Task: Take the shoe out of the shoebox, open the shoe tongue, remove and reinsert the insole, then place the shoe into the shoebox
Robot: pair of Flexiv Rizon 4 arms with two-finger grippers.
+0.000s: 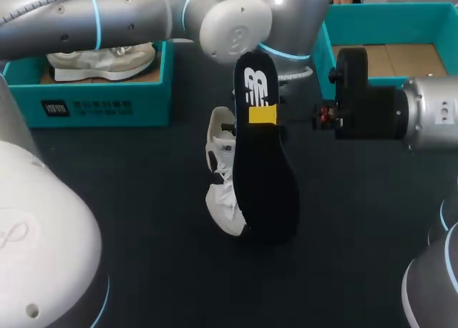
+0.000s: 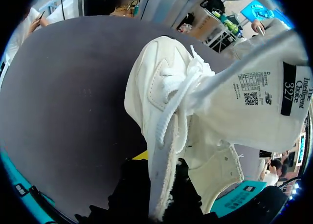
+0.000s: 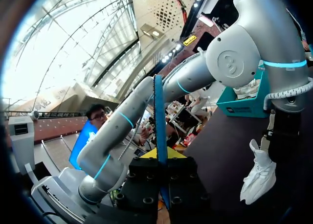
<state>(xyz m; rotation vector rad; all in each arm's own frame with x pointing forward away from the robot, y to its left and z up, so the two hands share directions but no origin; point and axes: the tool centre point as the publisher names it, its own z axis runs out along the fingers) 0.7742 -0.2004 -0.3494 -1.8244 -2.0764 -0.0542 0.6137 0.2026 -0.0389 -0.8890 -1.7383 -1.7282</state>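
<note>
"Progress?"
"Roughly midway, by my reading. Your shoe is out of the shoebox and held toe-down over the table, with your left gripper clamped on its side wall. The insole is out too, pinched upright in your right gripper. You have reinserting and boxing left."
"What does each view add?"
"Your left wrist view shows the tongue pulled wide, label outward; the head view hides that behind the insole. Your right wrist view shows the insole edge-on between its fingers. The head view shows the open shoebox at the far right. A second box, holding another shoe, sits at the far left."
</note>
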